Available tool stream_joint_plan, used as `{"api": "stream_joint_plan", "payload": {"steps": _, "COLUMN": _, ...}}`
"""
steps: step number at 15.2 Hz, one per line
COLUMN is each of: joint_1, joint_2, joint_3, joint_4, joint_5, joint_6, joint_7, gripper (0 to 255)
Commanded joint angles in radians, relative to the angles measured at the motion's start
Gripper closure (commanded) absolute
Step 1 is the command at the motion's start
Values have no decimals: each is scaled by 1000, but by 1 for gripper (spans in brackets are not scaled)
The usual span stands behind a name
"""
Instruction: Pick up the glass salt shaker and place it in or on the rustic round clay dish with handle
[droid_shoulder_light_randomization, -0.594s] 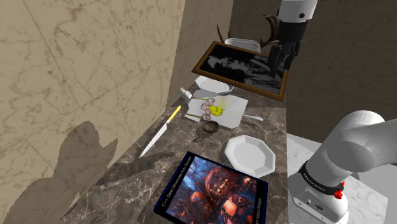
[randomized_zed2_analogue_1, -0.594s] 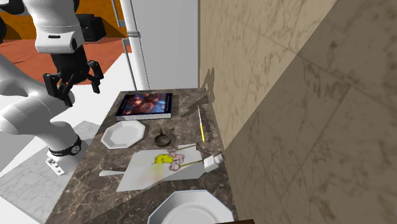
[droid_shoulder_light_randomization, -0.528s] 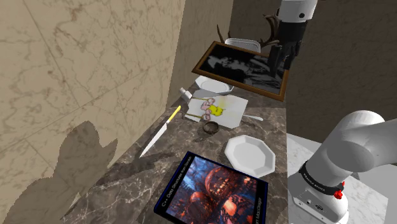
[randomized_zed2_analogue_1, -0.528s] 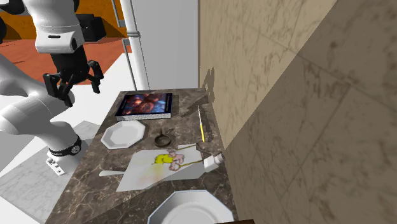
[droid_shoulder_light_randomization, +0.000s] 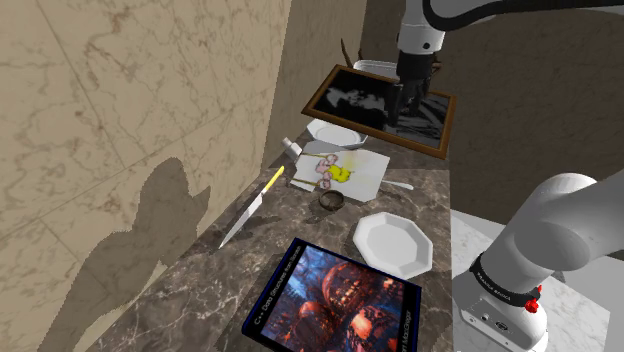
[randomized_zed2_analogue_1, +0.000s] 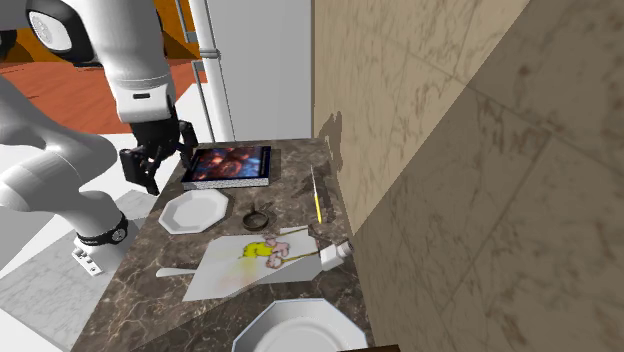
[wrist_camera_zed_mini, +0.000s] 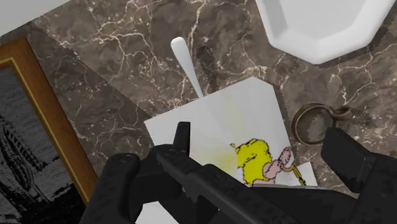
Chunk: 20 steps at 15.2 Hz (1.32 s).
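The salt shaker (droid_shoulder_light_randomization: 291, 147) (randomized_zed2_analogue_1: 338, 252) is small and pale with a white cap, and lies tilted by the wall at the corner of a white flower-printed sheet (droid_shoulder_light_randomization: 343, 170) (randomized_zed2_analogue_1: 255, 264). A small dark round dish with a short handle (droid_shoulder_light_randomization: 331, 199) (randomized_zed2_analogue_1: 258, 216) (wrist_camera_zed_mini: 313, 123) sits on the marble counter between that sheet and a white octagonal plate (droid_shoulder_light_randomization: 392, 243) (randomized_zed2_analogue_1: 194, 211). My gripper (droid_shoulder_light_randomization: 410, 100) (randomized_zed2_analogue_1: 158, 160) (wrist_camera_zed_mini: 267, 162) hangs open and holds nothing, high above the sheet's side away from the wall. The dish lies far below its fingers (wrist_camera_zed_mini: 353, 159).
A yellow-handled knife (droid_shoulder_light_randomization: 250, 207) (randomized_zed2_analogue_1: 318, 195) lies along the wall. A picture book (droid_shoulder_light_randomization: 335, 295) (randomized_zed2_analogue_1: 228, 165) lies beyond the octagonal plate. A framed dark picture (droid_shoulder_light_randomization: 380, 105) (wrist_camera_zed_mini: 25, 133), a white round plate (droid_shoulder_light_randomization: 335, 132) (randomized_zed2_analogue_1: 295, 330) and a white utensil handle (wrist_camera_zed_mini: 186, 63) are near the sheet.
The arm has swung in over the counter and come lower: the gripper went left in the shoulder view, right and down in the second exterior view. The fingers stayed open. Nothing on the counter moved.
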Motion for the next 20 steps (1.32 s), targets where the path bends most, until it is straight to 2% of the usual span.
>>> {"api": "stream_joint_plan", "payload": {"steps": 1, "joint_1": 5, "joint_2": 69, "joint_3": -1, "joint_4": 19, "joint_5": 4, "joint_6": 60, "joint_7": -14, "gripper": 0}}
{"api": "stream_joint_plan", "payload": {"steps": 11, "joint_1": 28, "joint_2": 418, "joint_3": 1, "joint_4": 181, "joint_5": 28, "joint_6": 282, "joint_7": -86, "gripper": 0}}
{"api": "stream_joint_plan", "payload": {"steps": 20, "joint_1": 46, "joint_2": 746, "joint_3": 18, "joint_4": 440, "joint_5": 46, "joint_6": 382, "joint_7": -145, "gripper": 0}}
